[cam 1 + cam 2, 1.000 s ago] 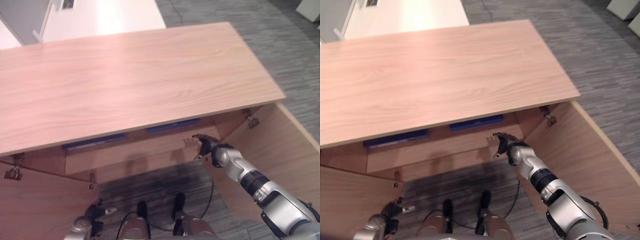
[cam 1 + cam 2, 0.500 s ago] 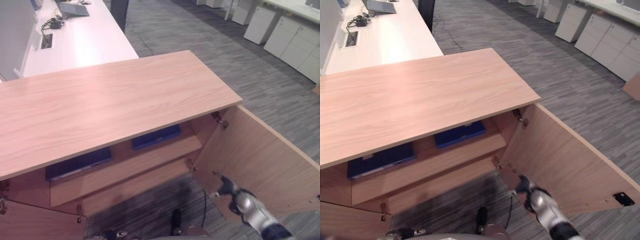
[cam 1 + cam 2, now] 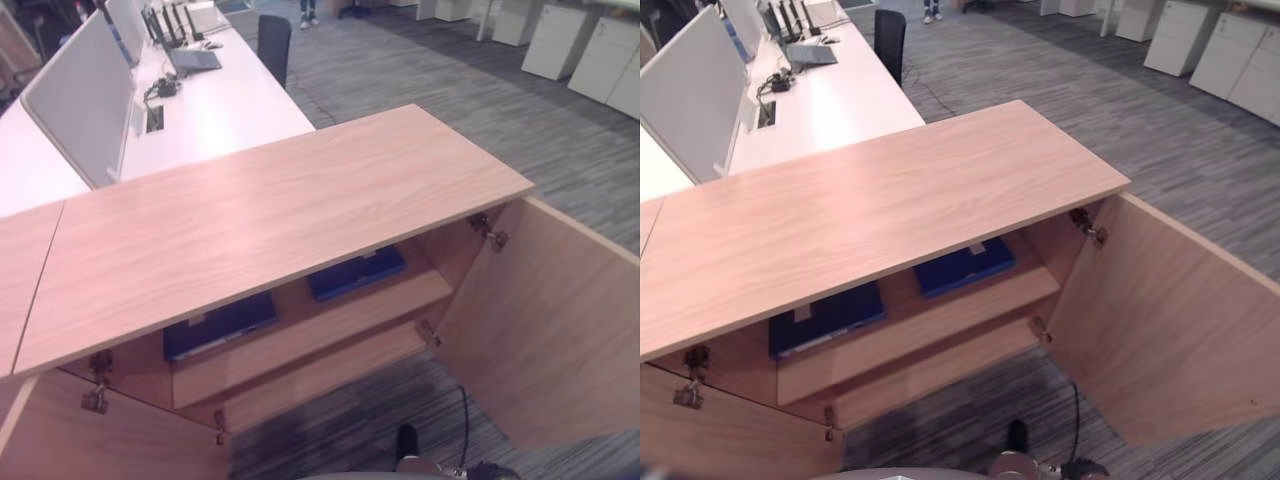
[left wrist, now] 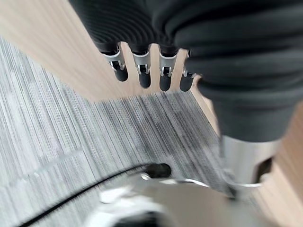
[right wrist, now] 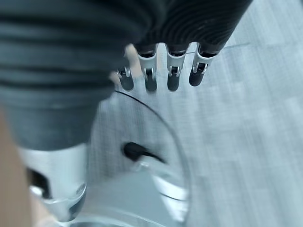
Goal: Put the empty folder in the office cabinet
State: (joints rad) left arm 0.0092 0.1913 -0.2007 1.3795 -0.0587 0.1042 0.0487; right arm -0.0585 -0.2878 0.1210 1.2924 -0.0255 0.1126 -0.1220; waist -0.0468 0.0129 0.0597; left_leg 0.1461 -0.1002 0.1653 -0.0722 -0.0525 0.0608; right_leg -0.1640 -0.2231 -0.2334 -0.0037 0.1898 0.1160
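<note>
- Wooden office cabinet standing open, both doors swung out over grey carpet.
- Left hand hanging with relaxed, straight fingers, empty, beside the left door.
- Two blue folders lying flat on the upper shelf, well apart from both hands: left folder, right folder.
- Right hand likewise relaxed and empty, above carpet.
- White desk behind the cabinet.

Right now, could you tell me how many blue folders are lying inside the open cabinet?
2: one blue folder lies on the shelf's left part, the other blue folder on its right part; the cabinet top overhangs the shelf, so more may be hidden.
</note>
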